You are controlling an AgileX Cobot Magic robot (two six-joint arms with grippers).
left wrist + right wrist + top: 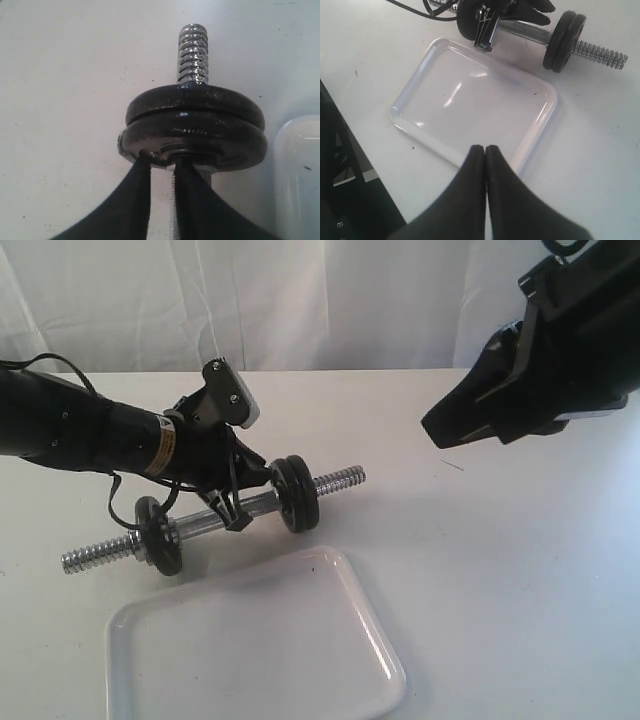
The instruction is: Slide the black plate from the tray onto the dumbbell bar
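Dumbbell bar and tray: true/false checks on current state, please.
1. The glossy white rectangular tray holds a black disc. False: nothing lies in it.
2. The slim chrome steel dumbbell bar carries two glossy black cast-iron discs side by side at one end. True.
3. The bar's other end is bare. False: one black disc sits there.
4. The left arm's jaws grip the bar's smooth middle. False: they are still closing.
5. The right arm's jaws are wide open. False: they are shut, tips touching.
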